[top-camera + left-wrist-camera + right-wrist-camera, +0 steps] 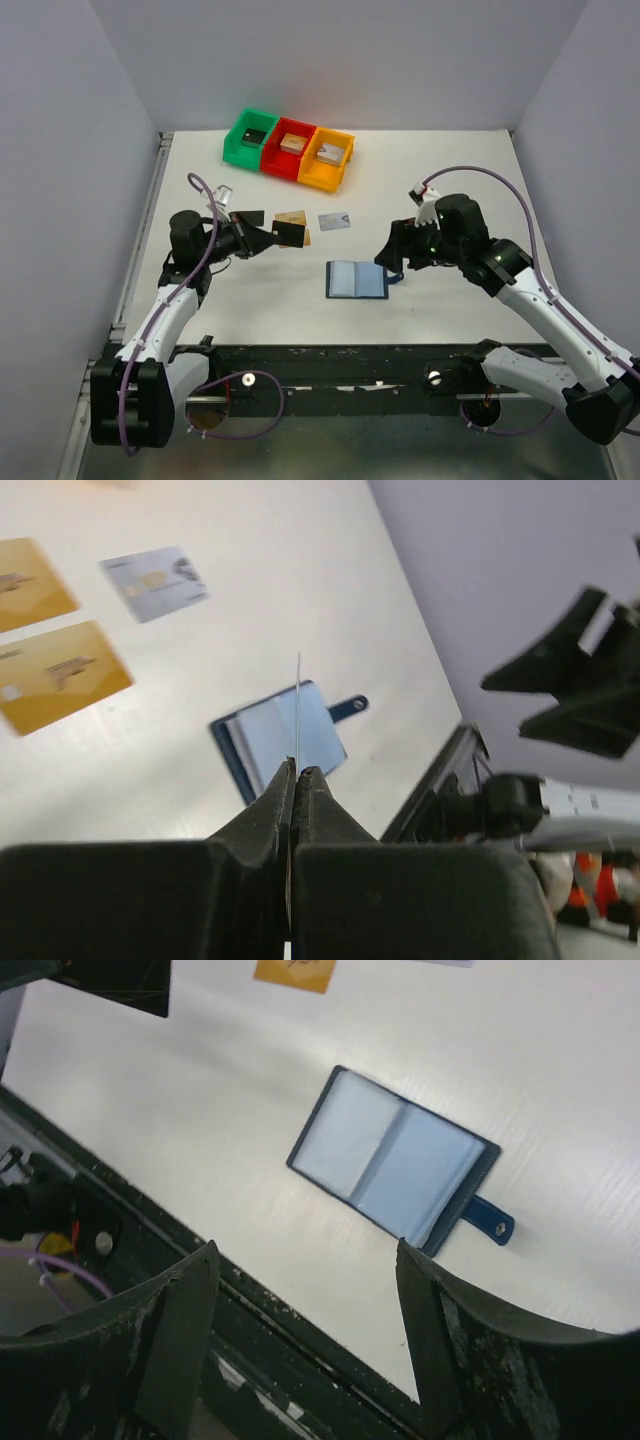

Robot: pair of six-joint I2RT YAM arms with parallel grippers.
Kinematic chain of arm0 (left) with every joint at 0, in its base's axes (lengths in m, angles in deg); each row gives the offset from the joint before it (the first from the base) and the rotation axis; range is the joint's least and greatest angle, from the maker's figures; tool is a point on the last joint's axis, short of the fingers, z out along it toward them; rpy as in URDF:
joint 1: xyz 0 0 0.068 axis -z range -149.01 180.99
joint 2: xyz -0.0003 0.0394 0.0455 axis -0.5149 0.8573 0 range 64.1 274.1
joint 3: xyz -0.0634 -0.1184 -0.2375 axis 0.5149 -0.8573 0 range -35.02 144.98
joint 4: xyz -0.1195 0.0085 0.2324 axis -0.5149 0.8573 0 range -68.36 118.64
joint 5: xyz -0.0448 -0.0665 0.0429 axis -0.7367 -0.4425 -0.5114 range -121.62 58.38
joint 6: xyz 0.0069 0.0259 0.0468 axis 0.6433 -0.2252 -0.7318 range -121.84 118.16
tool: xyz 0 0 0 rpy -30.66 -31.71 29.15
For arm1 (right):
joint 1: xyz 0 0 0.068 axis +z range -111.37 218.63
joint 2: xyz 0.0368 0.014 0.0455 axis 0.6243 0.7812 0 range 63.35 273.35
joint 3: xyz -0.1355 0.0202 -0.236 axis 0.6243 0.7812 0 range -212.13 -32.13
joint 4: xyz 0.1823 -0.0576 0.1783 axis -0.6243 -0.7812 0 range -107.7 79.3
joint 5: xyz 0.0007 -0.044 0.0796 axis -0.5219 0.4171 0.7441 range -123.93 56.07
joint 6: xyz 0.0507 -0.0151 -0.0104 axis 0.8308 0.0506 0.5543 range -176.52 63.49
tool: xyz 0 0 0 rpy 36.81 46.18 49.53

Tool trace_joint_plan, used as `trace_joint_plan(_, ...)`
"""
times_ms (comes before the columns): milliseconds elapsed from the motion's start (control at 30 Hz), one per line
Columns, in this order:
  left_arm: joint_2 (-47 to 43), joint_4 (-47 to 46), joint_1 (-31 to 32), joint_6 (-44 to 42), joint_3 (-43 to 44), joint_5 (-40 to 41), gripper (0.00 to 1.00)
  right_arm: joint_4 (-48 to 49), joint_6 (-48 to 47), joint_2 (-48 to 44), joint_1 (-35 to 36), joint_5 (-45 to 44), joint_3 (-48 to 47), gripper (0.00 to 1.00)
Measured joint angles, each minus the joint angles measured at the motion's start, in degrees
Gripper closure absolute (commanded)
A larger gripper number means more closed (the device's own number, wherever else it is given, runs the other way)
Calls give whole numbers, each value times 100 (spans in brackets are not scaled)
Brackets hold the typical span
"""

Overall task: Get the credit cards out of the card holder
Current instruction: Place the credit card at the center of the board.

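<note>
The white table (450,180) carries everything within the arms' reach. The right gripper (310,1350) hangs over the card holder (395,1165), jaws wide apart and empty, probably placed to steady the wallet. The left gripper (297,772) is clamped tight on a black card (290,234), held off the table, away from the holder. The holder lies open and flat near the front edge, sleeves upward. Two gold cards (60,675) and a silver card (155,583) lie beyond it, seemingly spaced to stay separate.

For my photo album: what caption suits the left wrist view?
Left end effector pinching a card edge-on; open card holder and three loose cards beyond.
</note>
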Motion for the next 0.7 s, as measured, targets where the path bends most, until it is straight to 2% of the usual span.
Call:
trace_joint_plan(100, 136, 271, -511, 234, -177, 763, 100, 170, 282, -164, 4, -621, 262, 22)
trace_joint_plan(167, 304, 378, -605, 262, -199, 1115, 100, 337, 396, -201, 4, -876, 527, 22)
trace_joint_plan(300, 625, 590, -892, 208, -195, 1718, 100, 426, 442, -184, 0, -951, 927, 24)
trace_joint_plan(500, 1790, 1104, -1484, -181, 514, 1845, 100, 693, 505, -48, 0, -625, 992, 25)
trace_joint_plan(700, 2433, 1473, -1626, -570, 964, 1862, 100, 855, 546, 42, 0, -415, 1088, 24)
